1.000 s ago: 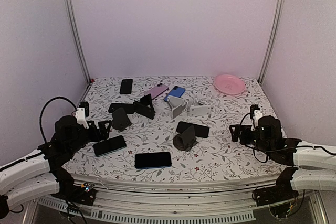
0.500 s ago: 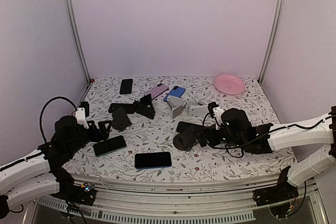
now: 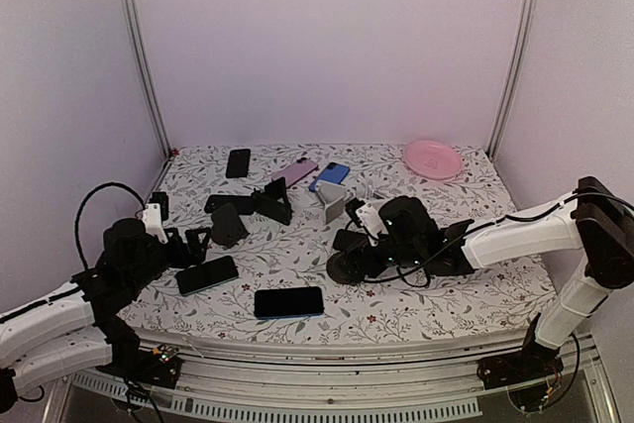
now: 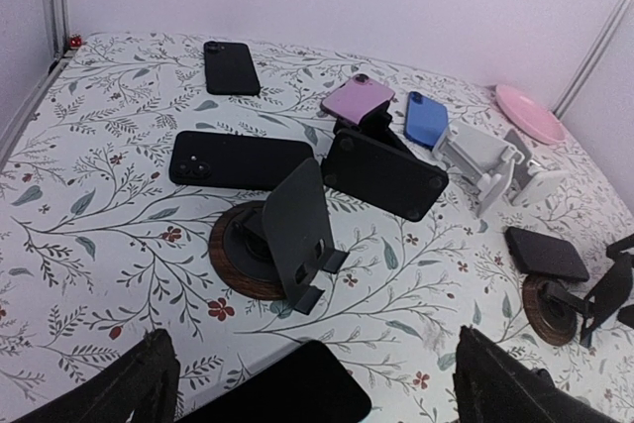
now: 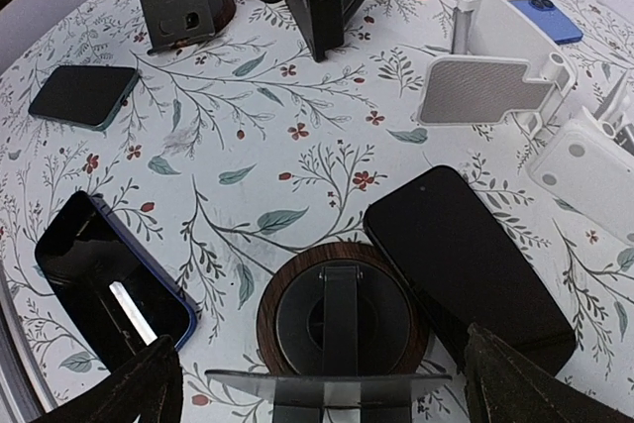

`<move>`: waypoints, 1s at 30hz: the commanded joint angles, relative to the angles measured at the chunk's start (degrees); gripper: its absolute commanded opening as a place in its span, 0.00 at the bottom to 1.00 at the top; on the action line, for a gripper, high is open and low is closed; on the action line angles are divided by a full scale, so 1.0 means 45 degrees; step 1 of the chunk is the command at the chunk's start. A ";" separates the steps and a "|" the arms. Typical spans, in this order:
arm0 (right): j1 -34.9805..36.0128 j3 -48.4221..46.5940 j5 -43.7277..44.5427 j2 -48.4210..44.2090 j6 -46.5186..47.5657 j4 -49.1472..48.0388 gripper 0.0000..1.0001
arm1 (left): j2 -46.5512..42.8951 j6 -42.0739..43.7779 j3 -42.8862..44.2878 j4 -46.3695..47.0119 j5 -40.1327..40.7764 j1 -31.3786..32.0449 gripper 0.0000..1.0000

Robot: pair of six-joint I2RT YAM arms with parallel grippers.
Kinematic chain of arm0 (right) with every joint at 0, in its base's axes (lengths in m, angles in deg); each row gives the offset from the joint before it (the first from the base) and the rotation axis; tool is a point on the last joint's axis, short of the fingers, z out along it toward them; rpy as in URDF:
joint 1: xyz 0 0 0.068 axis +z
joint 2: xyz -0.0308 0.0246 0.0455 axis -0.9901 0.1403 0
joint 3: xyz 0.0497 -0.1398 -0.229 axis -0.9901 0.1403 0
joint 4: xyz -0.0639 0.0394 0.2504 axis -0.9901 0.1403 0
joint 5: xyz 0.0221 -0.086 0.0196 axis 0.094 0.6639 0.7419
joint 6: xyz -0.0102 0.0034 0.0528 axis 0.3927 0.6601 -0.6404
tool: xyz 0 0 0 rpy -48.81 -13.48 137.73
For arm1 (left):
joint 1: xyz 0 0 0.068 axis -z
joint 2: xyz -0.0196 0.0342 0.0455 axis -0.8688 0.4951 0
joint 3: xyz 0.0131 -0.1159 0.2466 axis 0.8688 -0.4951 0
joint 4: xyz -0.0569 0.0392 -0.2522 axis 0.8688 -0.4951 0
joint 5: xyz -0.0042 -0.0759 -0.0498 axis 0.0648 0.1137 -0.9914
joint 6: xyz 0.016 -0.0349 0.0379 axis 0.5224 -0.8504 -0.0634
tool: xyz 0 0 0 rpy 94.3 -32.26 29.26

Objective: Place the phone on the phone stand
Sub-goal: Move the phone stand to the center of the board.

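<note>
A black phone stand (image 3: 349, 264) (image 5: 342, 319) with a round wood-rimmed base stands mid-table. A black phone (image 3: 364, 244) (image 5: 466, 250) lies flat just behind it, touching the base. My right gripper (image 3: 365, 253) (image 5: 332, 383) is open, its fingers on either side of the stand's plate and holding nothing. A blue-edged phone (image 3: 288, 301) (image 5: 109, 289) lies near the front edge. My left gripper (image 3: 195, 242) (image 4: 317, 383) is open at the left, low over another dark phone (image 3: 207, 274) (image 4: 287, 393). A second round-based stand (image 3: 228, 227) (image 4: 282, 235) sits just beyond it.
Behind the middle are a black folding stand (image 3: 272, 202), two white stands (image 3: 337, 200) (image 3: 376, 207), a pink phone (image 3: 294, 171) and a blue phone (image 3: 329, 175). Black phones lie at the back left (image 3: 238, 162) and beside the folding stand (image 4: 238, 158). A pink plate (image 3: 433, 158) sits back right.
My right arm has swung from the right edge of the table to the middle and now reaches over the round-based stand. The left arm has not moved. Both grippers stay open.
</note>
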 commanded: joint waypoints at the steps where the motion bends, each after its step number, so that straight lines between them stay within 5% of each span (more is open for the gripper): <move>1: 0.0090 -0.0790 -0.0529 0.0998 0.1221 0.0091 0.99 | -0.0066 0.0163 -0.0110 0.0325 0.0063 0.0156 0.97; 8: 0.0020 -0.1154 -0.0577 0.1750 0.1808 0.0160 1.00 | 0.0001 0.0170 -0.0090 0.0363 0.0033 0.0158 0.97; 20: 0.0306 -0.0636 -0.1035 0.1113 0.0671 -0.0396 0.85 | 0.0022 0.0176 -0.0081 0.0362 0.0013 0.0156 0.97; 30: 0.0670 -0.0260 0.0022 0.0531 -0.0318 -0.0352 0.86 | 0.0002 0.0175 -0.0098 0.0352 -0.0014 0.0156 0.97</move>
